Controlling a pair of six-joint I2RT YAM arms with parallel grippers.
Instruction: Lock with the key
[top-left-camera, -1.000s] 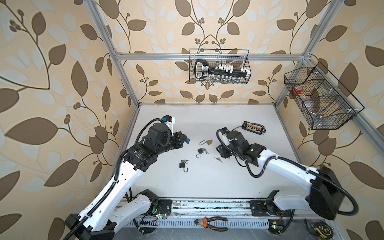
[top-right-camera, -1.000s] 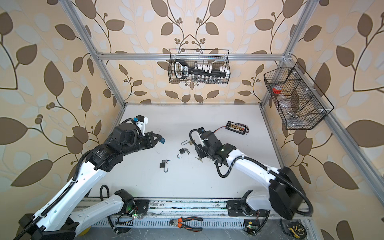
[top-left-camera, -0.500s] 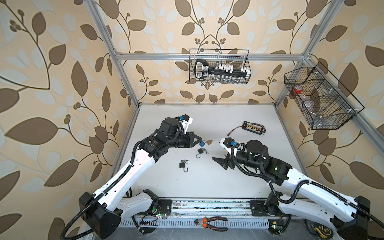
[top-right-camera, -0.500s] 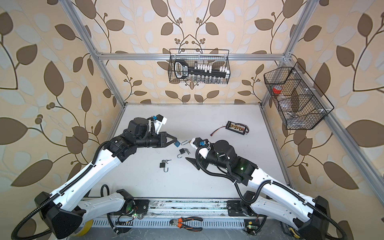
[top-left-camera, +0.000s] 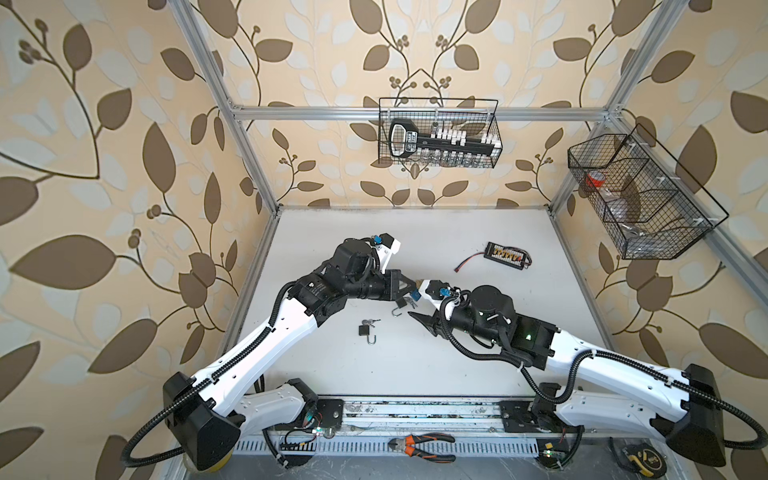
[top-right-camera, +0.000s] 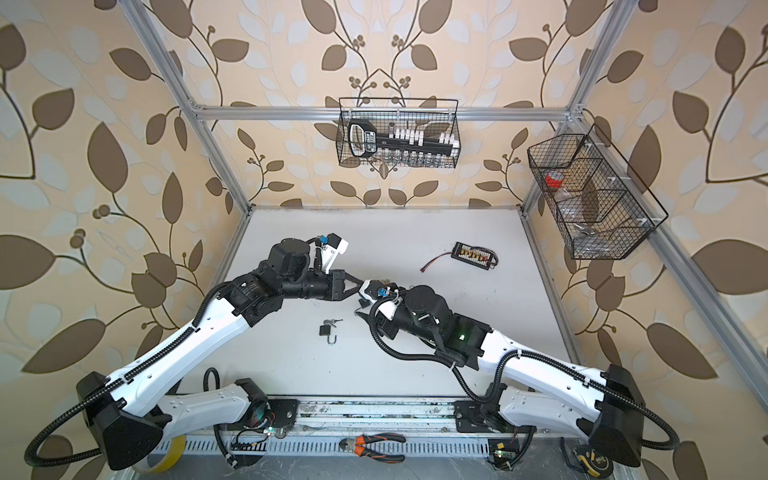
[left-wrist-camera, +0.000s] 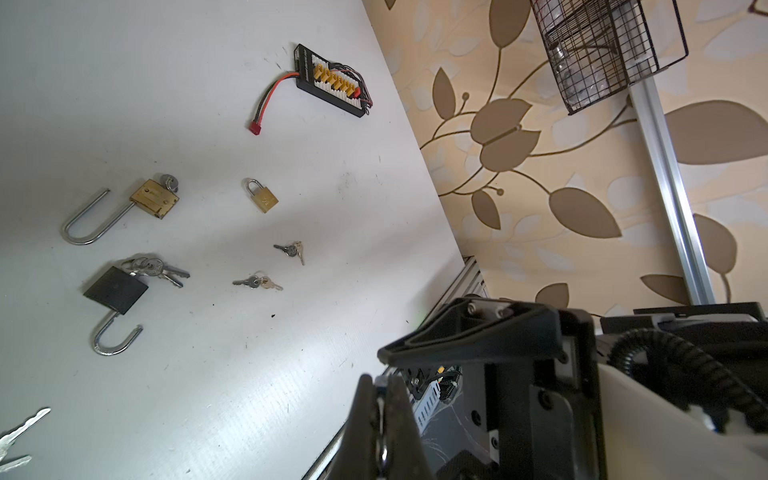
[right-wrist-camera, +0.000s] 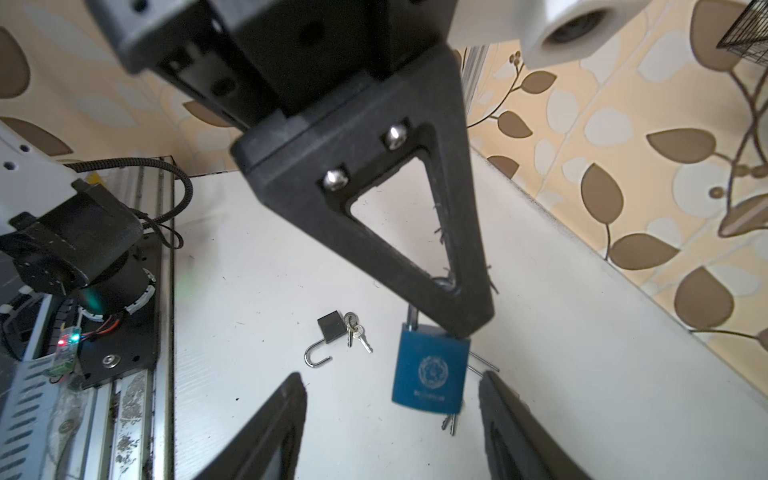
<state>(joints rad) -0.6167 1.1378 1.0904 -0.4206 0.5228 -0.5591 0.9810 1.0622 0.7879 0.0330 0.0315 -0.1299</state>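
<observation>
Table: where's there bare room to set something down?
Bare: the back strip between wall and connector board; the front strip between black padlock and rail. Crowded: the middle, where left hand, blue padlock and right hand meet near loose keys.

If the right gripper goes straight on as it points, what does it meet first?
Likely the blue metal padlock hanging from the left gripper, just ahead of the open right gripper; depth unclear.
</observation>
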